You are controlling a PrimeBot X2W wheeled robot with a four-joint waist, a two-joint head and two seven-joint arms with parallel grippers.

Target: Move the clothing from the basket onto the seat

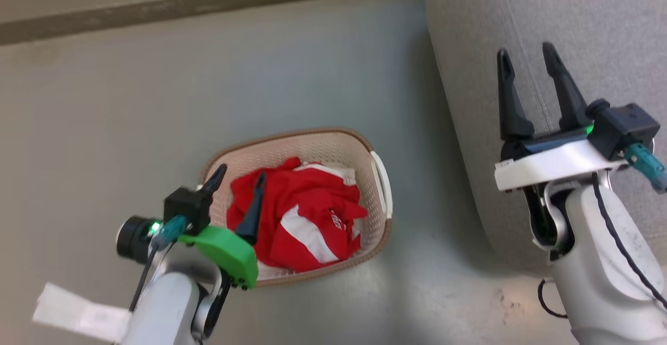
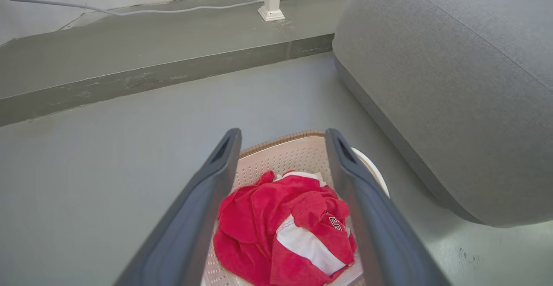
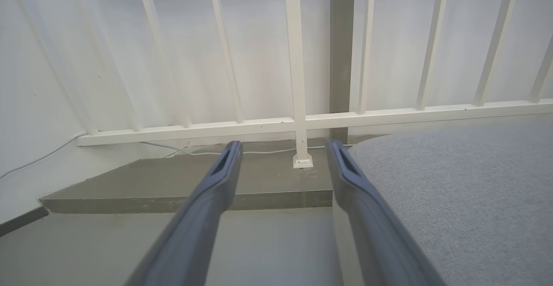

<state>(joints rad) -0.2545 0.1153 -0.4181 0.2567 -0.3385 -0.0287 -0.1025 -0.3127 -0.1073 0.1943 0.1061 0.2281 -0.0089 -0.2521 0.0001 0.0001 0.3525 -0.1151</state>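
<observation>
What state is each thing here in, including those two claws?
Clothing: crumpled in a heap inside the basket.
Basket: upright on the floor, holding the clothing.
Seat: no clothing on the visible part.
Left fingers: open, empty, over the basket.
Right fingers: open, empty, over the seat.

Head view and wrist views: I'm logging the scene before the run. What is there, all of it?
clothing: one heap, red with white panels, in the basket
basket: one, cream with brown rim, on the floor
seat: one, grey, right of the basket
floor: one, grey, under the basket
ledge: one, grey, beyond the basket
railing: one, white, on the ledge
cable: one, white, along the ledge
left gripper: one, dark fingers, open above the basket
right gripper: one, dark fingers, open above the seat
</observation>
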